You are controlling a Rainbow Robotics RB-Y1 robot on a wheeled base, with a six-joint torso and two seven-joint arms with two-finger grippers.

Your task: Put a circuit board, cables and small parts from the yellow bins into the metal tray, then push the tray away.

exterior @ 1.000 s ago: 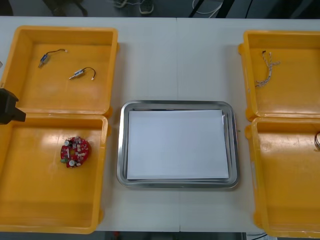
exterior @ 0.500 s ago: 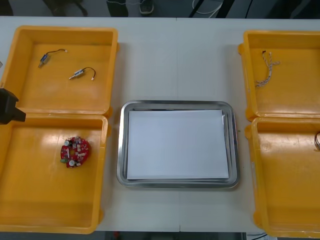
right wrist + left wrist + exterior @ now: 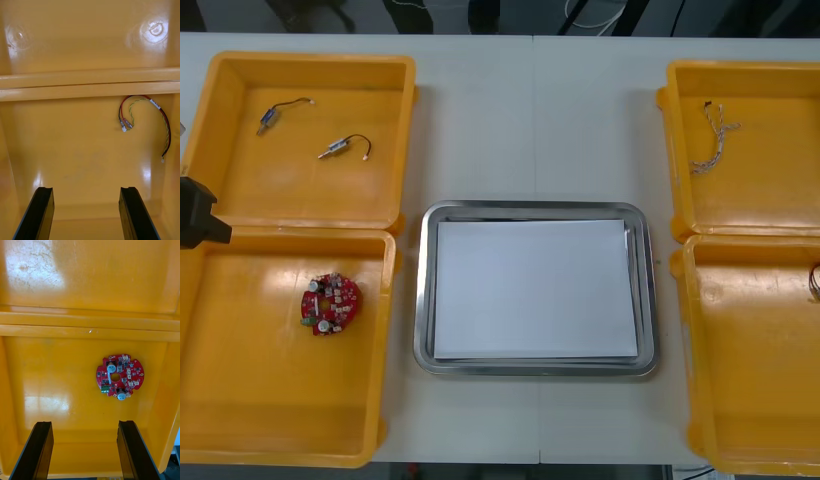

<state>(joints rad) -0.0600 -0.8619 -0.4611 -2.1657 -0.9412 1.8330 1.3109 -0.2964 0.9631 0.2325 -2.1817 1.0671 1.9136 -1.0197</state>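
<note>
A round red circuit board (image 3: pixel 330 304) lies in the near left yellow bin (image 3: pixel 270 400). In the left wrist view the circuit board (image 3: pixel 119 375) sits beyond my left gripper (image 3: pixel 84 450), which is open above the bin floor and holds nothing. A black part of my left arm (image 3: pixel 196 214) shows at the table's left edge. My right gripper (image 3: pixel 86 213) hangs open over the near right bin (image 3: pixel 750 370), with a red and yellow cable (image 3: pixel 147 120) ahead of its fingers. The metal tray (image 3: pixel 421 300), white inside, sits in the middle.
The far left bin (image 3: pixel 310 190) holds two small metal parts (image 3: pixel 344 147) with short leads. A twisted cable (image 3: pixel 710 137) lies in the far right bin (image 3: pixel 750 190). Bare table lies beyond the tray.
</note>
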